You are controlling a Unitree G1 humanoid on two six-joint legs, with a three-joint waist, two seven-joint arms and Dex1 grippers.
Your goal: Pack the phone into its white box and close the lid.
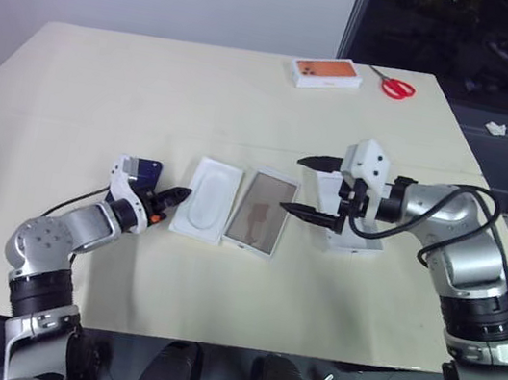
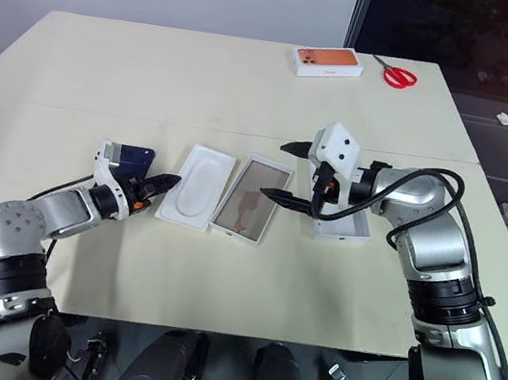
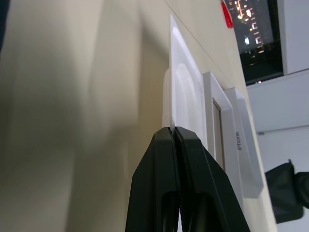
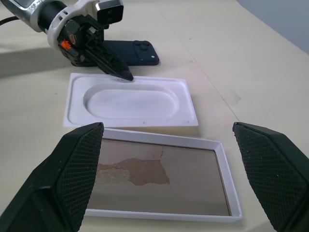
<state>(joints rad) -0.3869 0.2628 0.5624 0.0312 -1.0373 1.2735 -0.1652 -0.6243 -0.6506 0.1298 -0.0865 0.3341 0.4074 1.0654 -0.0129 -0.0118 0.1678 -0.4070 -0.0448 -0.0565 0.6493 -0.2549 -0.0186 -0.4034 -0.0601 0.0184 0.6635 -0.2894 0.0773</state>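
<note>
My left gripper [image 1: 178,196] is shut on the near rim of a white insert [image 1: 211,198] with an oval recess, which lies flat on the table. Just behind that gripper lies the dark blue phone [image 4: 131,50], camera cluster showing. The white box [image 1: 273,252] sits open beside the insert, its brownish inner bottom bare. On the box's other side lies the lid [image 1: 357,245], partly hidden under my right arm. My right gripper [image 1: 296,184] hovers open above the box's right edge with nothing between its fingers [image 4: 72,169].
A white box with an orange top [image 1: 326,73] and red scissors [image 1: 398,85] lie at the table's far right corner. The table's right edge [image 1: 490,181] runs close behind my right arm.
</note>
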